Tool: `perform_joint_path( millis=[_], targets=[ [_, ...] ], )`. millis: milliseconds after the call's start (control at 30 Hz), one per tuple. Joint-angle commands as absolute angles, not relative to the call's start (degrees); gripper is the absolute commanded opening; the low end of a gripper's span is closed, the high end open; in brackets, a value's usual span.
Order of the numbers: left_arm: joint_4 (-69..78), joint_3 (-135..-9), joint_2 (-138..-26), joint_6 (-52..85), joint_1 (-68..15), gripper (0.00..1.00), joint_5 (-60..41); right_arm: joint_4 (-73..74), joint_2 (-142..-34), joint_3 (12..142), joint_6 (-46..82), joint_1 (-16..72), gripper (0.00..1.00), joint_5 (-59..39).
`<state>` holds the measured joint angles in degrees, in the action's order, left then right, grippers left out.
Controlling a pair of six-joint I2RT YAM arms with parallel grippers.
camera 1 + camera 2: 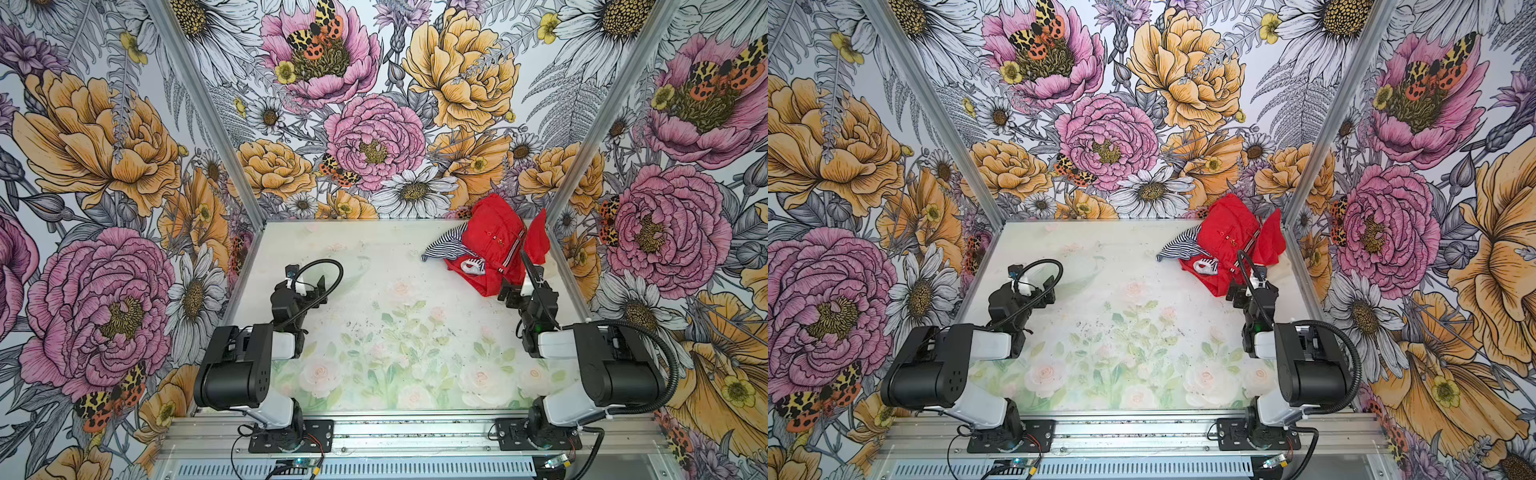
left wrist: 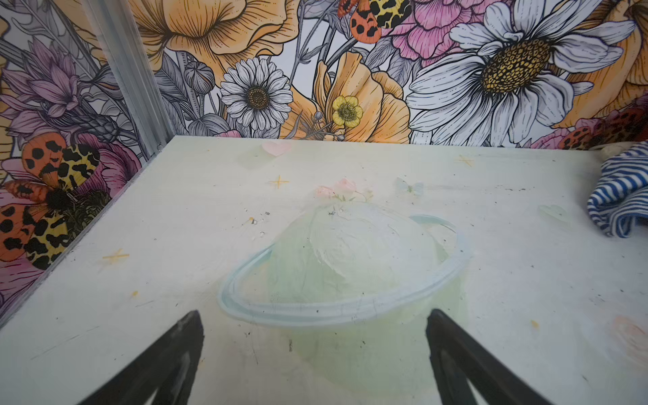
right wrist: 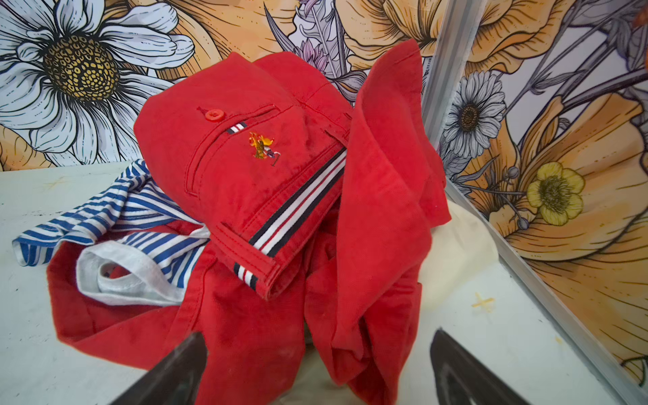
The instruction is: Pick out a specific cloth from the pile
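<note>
Idling with the left fingers (image 2: 157, 368) spread wide and empty over the pale painted surface (image 2: 140, 228), well apart from the pile (image 1: 490, 249). Probably needing to leave alone the navy-and-white striped knit cloth (image 3: 105, 210) and the crumpled bright red cotton garment with striped trim (image 3: 245, 168). Poising the right fingers (image 3: 175, 368), likewise spread and empty, just before the red heap. Reaching best for the plain cream soft cloth (image 3: 463, 242), peeking out underneath by the side wall (image 3: 561, 175), mostly buried.

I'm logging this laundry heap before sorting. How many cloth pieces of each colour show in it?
Bright red fabric garment with striped trim, its folds counted as one piece: 1
Navy-and-white striped cloth: 1
Plain cream soft cloth, mostly buried: 1
Total: 3
</note>
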<state>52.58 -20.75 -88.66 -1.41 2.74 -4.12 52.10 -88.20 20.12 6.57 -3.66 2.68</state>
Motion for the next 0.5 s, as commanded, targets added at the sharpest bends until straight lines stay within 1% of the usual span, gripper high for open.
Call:
perform_joint_path(
  millis=[0, 267, 467],
  targets=[
    [54.0, -21.4, -88.9, -1.3, 2.2, 0.99, -3.6, 52.4, -88.1, 21.4, 6.7, -3.3, 0.99, 1.7],
    [53.7, -21.6, -89.0, -0.2, 3.2, 0.99, -3.8, 52.4, -88.1, 21.4, 6.7, -3.3, 0.99, 1.7],
    [55.6, -20.8, -89.2, 0.5, 4.5, 0.99, -6.0, 51.7, -88.1, 21.7, 6.5, -3.2, 0.99, 1.8]
  ],
)
